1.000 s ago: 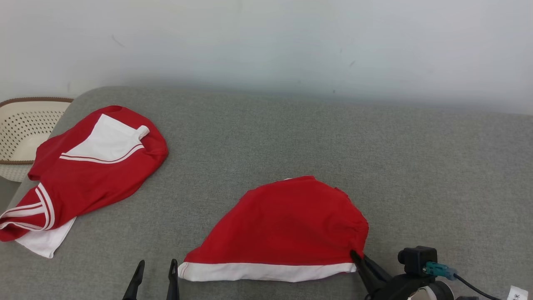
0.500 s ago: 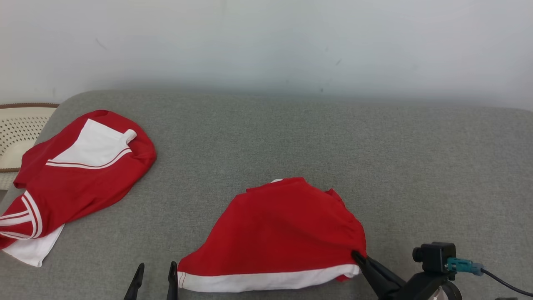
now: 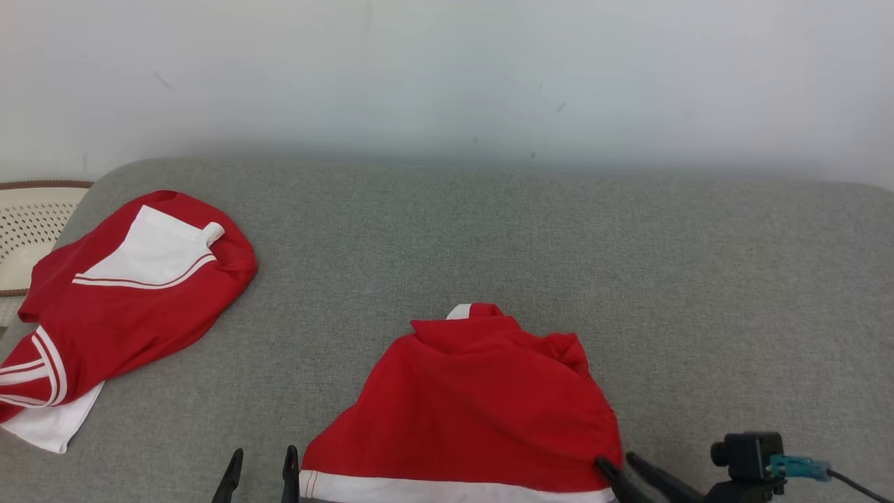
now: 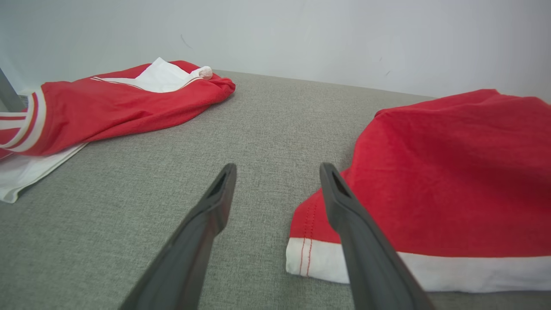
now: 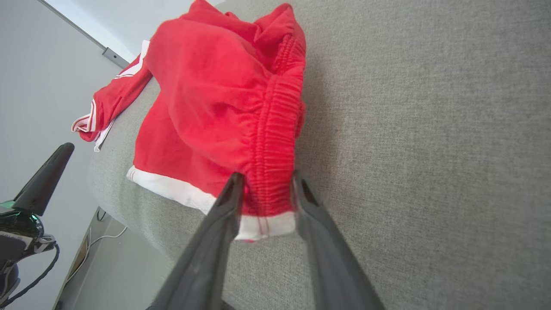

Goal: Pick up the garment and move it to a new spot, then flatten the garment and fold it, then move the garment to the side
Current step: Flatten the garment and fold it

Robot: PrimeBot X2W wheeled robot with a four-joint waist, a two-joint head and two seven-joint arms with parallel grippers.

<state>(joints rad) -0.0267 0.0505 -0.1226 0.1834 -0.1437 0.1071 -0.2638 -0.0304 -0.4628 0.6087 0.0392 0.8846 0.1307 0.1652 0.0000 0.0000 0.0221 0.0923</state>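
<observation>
Release has just happened: your right gripper (image 5: 267,176), pinched a moment ago on the waistband corner of the red garment (image 3: 475,405), now stands parted around that corner, your left gripper (image 4: 277,168) spread just beside the white hem, so the cloth lies relocated at the near edge of the grey cushion (image 3: 663,265), ready for flattening; no writing is readable.

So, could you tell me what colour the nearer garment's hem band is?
White hem band, clearest in left wrist view.

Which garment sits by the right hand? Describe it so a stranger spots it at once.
On the grey cushion, look along the near edge. The folded red garment lies there, by the right hand; unlike the striped garment far left, it has one plain white hem band.
</observation>
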